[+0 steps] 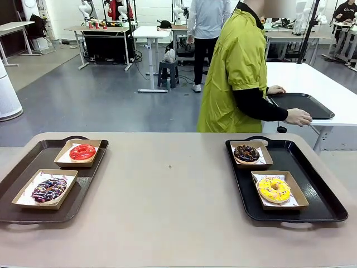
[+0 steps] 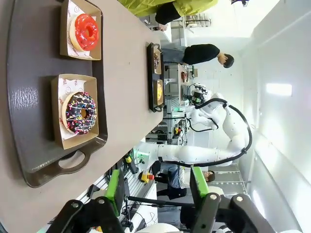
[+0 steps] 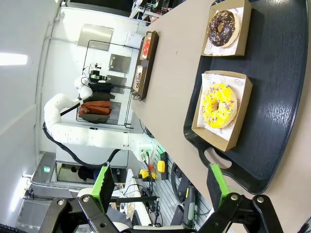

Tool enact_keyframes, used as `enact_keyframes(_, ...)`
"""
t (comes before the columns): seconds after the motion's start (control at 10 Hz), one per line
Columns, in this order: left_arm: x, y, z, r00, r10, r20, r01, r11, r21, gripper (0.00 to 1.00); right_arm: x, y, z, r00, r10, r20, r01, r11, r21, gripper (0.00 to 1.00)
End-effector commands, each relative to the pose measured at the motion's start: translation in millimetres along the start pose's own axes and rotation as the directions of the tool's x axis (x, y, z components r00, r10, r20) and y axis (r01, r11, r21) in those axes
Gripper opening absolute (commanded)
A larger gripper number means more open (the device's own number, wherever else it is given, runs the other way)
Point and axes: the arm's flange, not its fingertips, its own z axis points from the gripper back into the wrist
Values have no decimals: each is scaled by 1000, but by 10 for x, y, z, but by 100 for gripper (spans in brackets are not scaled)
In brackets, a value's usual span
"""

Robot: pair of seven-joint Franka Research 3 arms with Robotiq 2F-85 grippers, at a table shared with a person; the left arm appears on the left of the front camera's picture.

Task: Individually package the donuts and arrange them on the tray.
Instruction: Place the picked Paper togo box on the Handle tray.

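Brown cardboard boxes hold the four donuts, two on each black tray. On the left tray [image 1: 22, 167] sit the red donut [image 1: 82, 152] and the purple donut [image 1: 49, 189]. On the right tray [image 1: 318, 190] sit the chocolate donut [image 1: 246, 153] and the yellow donut [image 1: 274, 189]. The left claw [image 2: 158, 187] is partly open and holds nothing. The right claw [image 3: 163, 187] is wide open, also with nothing in it, above the table [image 1: 167, 190].

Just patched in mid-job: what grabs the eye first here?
Two dark trays flank the table, each holding two boxed donuts: red donut and drizzled purple donut on the left tray, chocolate donut and yellow donut on the right tray. A person in a lime-green jacket stands beyond.
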Motion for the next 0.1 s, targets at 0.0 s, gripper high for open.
enact_keyframes(0.0, -44, -12, -18, 1000, 0, 9, 0, 1000, 12, 71, -20, 15, 20, 1000, -1, -12, 1, 1000, 4, 100)
